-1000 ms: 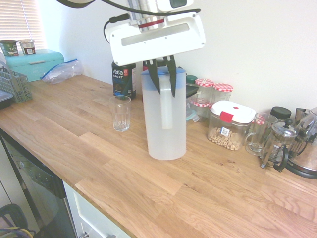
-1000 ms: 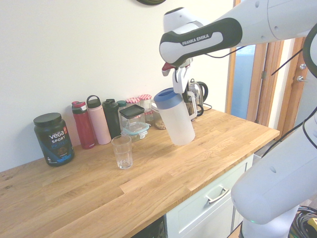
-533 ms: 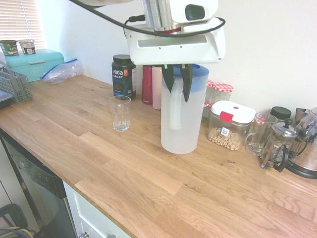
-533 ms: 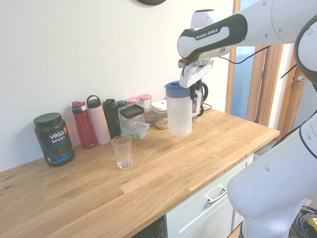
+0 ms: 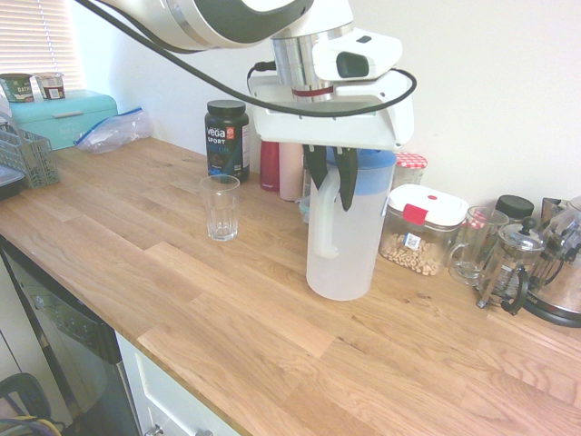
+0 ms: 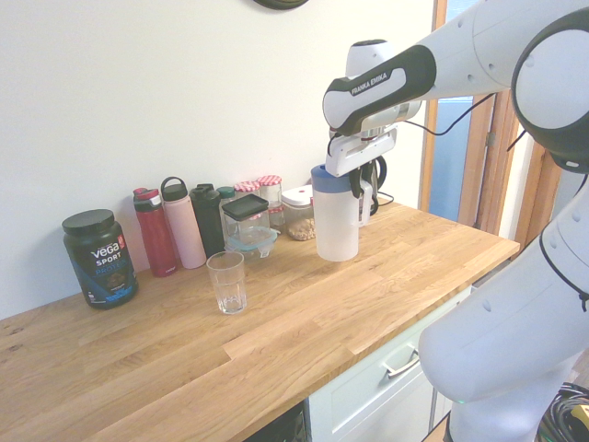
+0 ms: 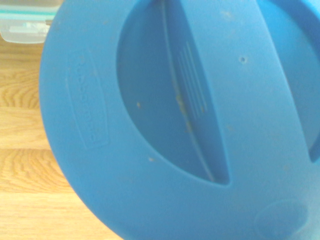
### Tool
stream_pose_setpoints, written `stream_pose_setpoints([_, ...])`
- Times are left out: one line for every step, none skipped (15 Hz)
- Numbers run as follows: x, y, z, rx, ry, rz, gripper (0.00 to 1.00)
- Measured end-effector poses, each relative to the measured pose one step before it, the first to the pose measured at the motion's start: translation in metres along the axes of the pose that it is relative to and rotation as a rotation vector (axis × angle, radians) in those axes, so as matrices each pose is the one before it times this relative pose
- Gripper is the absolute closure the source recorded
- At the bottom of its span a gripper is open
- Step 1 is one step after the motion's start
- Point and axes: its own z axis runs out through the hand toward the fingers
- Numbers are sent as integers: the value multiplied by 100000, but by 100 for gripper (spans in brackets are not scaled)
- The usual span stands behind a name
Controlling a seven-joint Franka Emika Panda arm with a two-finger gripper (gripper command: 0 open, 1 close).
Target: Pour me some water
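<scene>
Pitcher gripped by its handle, glass waiting at nine o'clock

We have the tall frosted white plastic pitcher with a blue lid close to upright, our jaws clenched on its looped white handle. That grip makes sense to us: it leaves the body free to tip. The water should be inside, but we cannot make out its level, nor whether the base touches the wooden tabletop. In the first exterior view, the clear ribbed drinking glass stands upright at nine o'clock from the pitcher, well apart, with open space around it that should suit pouring. We judge that we must next set the pitcher down on the tabletop and let go of it; a hurried tilt could spill or knock the glass

The pale wood grain runs in joined strips beneath everything. Behind rises a plain white wall, with window blinds at ten o'clock and a teal box below them
</scene>
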Motion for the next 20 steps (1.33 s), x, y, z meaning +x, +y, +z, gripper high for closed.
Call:
stream_pose_setpoints([32,-75,377,-498,-633,358,100])
stream_pose_setpoints([40,-68,419,-465,-723,431,100])
stream_pose_setpoints([41,-78,425,-432,-730,122,100])
stream_pose_setpoints([55,-90,424,-372,-630,-23,100])
stream_pose_setpoints([83,-72,354,-189,-313,9,100])
stream_pose_setpoints([97,-19,261,-96,-115,111,100])
stream_pose_setpoints([126,30,173,44,184,209,100])
stream_pose_setpoints([137,29,106,187,431,210,100])
stream_pose_setpoints([99,43,86,71,227,183,100])
stream_pose_setpoints([75,7,142,-11,50,137,100])
stream_pose_setpoints([110,-51,248,48,125,162,0])
stream_pose_setpoints([101,-79,316,-26,-26,277,0])
stream_pose_setpoints([74,-95,359,-127,-219,349,0])
stream_pose_setpoints([73,-84,285,-30,-57,200,0])
stream_pose_setpoints([72,-41,110,128,216,168,0])
stream_pose_setpoints([35,-5,79,3,13,134,0])
stream_pose_setpoints([21,11,40,-9,-5,125,0])
stream_pose_setpoints([30,44,49,-45,-62,162,0])
stream_pose_setpoints([62,98,7,-29,8,257,0])
stream_pose_setpoints([132,133,-81,37,190,393,0])
